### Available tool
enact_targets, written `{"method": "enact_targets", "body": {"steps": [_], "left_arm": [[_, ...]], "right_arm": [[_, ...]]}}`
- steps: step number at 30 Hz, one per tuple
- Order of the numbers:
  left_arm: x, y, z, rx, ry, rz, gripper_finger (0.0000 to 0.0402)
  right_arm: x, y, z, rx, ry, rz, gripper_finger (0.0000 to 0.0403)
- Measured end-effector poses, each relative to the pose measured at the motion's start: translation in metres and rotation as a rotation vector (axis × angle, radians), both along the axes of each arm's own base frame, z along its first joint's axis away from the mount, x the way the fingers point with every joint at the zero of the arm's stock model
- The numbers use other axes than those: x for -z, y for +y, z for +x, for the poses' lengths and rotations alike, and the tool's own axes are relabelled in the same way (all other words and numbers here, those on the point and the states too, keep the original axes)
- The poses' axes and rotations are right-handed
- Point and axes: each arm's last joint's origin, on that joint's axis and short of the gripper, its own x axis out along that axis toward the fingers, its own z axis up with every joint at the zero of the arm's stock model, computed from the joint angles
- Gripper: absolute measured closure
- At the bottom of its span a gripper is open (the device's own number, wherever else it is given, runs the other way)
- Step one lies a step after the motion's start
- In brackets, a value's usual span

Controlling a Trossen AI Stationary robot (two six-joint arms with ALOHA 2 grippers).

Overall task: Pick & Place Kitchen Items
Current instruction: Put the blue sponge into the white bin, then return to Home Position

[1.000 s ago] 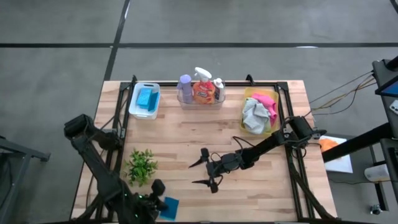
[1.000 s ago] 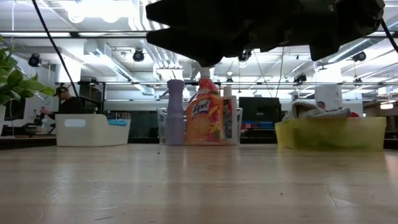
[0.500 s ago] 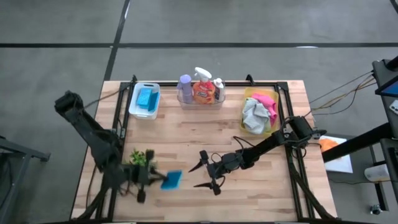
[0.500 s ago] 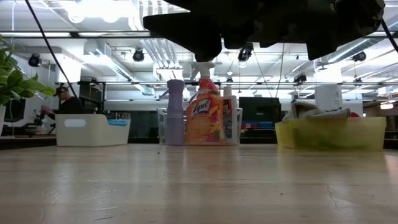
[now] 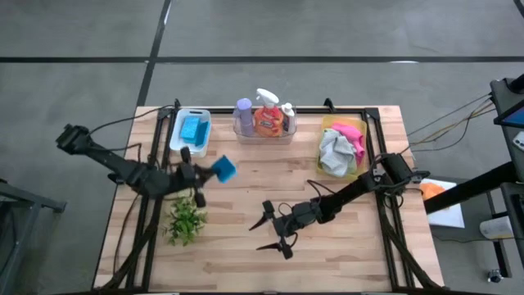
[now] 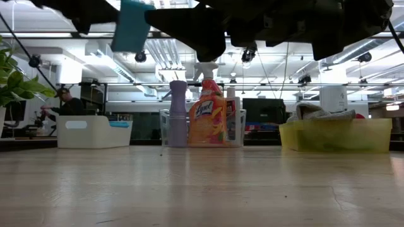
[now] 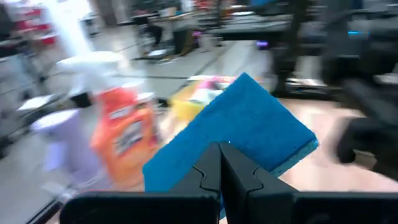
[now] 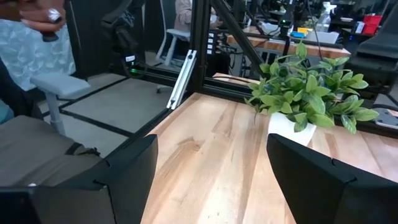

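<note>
A blue sponge (image 5: 225, 169) is clamped between the closed fingers of the left tool (image 5: 206, 172), which is held in the air above the table (image 5: 246, 246), just beside the near right corner of the white tray (image 5: 177, 139). In the left wrist view the sponge (image 7: 233, 134) is seen pinched at one edge, with most of its body projecting forward past the fingertips and its long axis tilted across the tool's line. The sponge is thus carried ahead of the tool, on the side facing the clear tray (image 5: 264, 135) with its purple bottle (image 5: 243, 115), orange spray bottle (image 5: 267, 119) and small white bottle (image 5: 287, 115).

The relation on which the coming move is judged to turn is that between the held sponge and the white tray, where other blue sponges (image 5: 191, 129) already lie: the tray is close behind and to the left of the tool, so a short travel back toward that corner of the table would probably be needed before release. The left arm is clearly the nearer one to that tray.

The right tool (image 5: 273, 227) is held with its fingers wide apart and empty, near the table's middle, well apart from the sponge. The cloths (image 5: 340, 147) are lying in the yellow tray (image 5: 326, 127). A small plant (image 5: 185, 220) is standing near the left arm
</note>
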Motion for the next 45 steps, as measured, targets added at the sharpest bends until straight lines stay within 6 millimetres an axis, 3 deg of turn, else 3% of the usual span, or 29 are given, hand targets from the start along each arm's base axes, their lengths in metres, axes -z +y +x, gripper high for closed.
{"method": "enact_targets", "body": {"steps": [12,20,30,37,45], "left_arm": [[0.014,0.079,0.002,-0.515,-0.005,-0.101,0.0401],[0.027,0.115,-0.010,-0.689,0.131,-0.119,0.0401],[0.065,0.134,-0.031,-0.842,0.273,-0.135,0.0401],[0.077,0.136,-0.035,-0.861,0.279,-0.143,0.0398],[0.077,0.136,-0.034,-0.857,0.263,-0.160,0.0309]], "right_arm": [[0.000,0.000,0.000,0.000,0.002,0.005,0.0098],[0.000,0.002,-0.001,-0.004,0.004,0.006,0.0098],[0.000,0.002,-0.001,-0.006,0.007,0.004,0.0098],[0.000,0.002,-0.001,-0.006,0.007,0.004,0.0098],[0.000,0.002,-0.001,-0.006,0.007,0.004,0.0098]]}}
